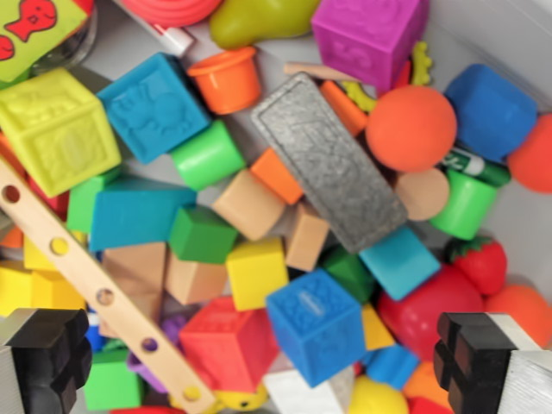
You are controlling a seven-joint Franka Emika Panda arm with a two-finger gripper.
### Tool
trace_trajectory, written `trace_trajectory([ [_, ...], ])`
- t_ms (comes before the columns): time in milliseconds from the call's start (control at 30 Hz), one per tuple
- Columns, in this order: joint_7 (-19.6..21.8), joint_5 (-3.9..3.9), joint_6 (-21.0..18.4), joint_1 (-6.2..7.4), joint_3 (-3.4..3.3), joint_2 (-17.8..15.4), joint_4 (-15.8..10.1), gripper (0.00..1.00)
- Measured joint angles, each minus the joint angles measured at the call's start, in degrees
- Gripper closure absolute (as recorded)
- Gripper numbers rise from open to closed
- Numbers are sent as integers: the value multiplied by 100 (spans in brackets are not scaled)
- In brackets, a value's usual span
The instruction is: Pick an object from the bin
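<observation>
The wrist view looks straight down into a bin (517, 34) crowded with toys. My gripper (263, 362) is open; its black fingertips (47, 354) show at the bottom left and bottom right corners, above the pile and touching nothing. Between them lie a blue embossed cube (315, 323) and a red cube (228, 345). A grey rectangular slab (328, 159) lies diagonally in the middle, on top of other blocks. An orange ball (411, 128) rests beside it to the wrist view's right. A yellow block (256, 272) sits just above the blue cube.
A wooden strip with holes (95, 289) runs diagonally at the left. Around it lie a yellow-green cube (56, 129), a blue cube (155, 105), an orange cup (227, 79), a purple cube (371, 34), green cylinders (207, 155) and a toy strawberry (479, 263). The bin's pale wall rises at the upper right.
</observation>
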Motion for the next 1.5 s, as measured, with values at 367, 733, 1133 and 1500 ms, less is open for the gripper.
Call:
trace_trajectory([
  [367, -506, 0, 199, 70, 135, 210, -8, 0],
  [733, -1080, -10, 415, 167, 273, 473, 13, 0],
  [1133, -1693, -57, 614, 292, 388, 782, 97, 0],
  [1500, -2296, -138, 784, 406, 513, 1132, 245, 0],
])
